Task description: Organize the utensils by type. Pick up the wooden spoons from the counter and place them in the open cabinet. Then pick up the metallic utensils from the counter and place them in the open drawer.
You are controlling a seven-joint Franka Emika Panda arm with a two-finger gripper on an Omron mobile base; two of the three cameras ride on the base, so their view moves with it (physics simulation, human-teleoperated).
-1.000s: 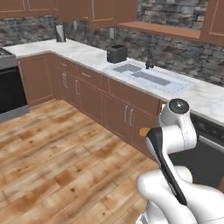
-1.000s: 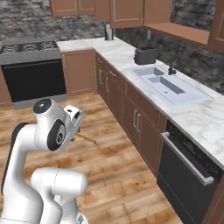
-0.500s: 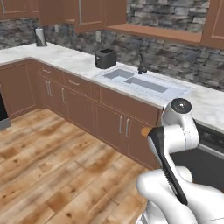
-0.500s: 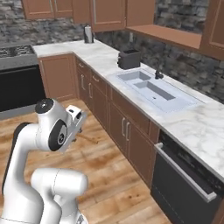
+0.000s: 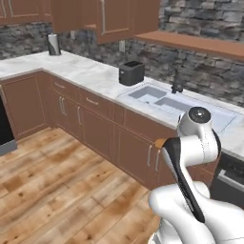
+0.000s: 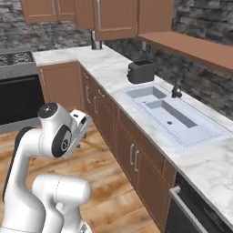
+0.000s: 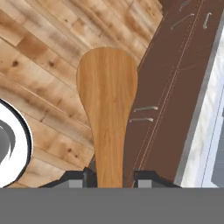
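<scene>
Hand view: gripper (image 7: 109,175) clamped on the large wooden spoon (image 7: 107,109), handle pinched between the two dark fingertips (image 7: 89,174), broad bowl reaching away over the plank floor (image 7: 39,65). Spoon is clear of any surface, carried in the air beside the brown cupboard fronts (image 7: 175,87). Left base view: an orange-brown tip (image 5: 160,142) pokes out past the arm's elbow (most likely the spoon, too small to say for sure). Right base view: arm folded low and close to the base, hand tucked near the cupboard row. Beyond it, the counter (image 6: 113,73) runs along the stone wall, white marble with grey veins. Set into it, a pale double sink (image 6: 168,113) with a dark tap (image 6: 175,91) behind. Further along, a dark toaster (image 6: 140,71) just past the sink. At the far corner, an upright silvery cylinder (image 5: 53,44). Above, wooden wall cabinets (image 6: 113,18), one with its door standing open. Black oven front (image 6: 18,98) at the left end.
</scene>
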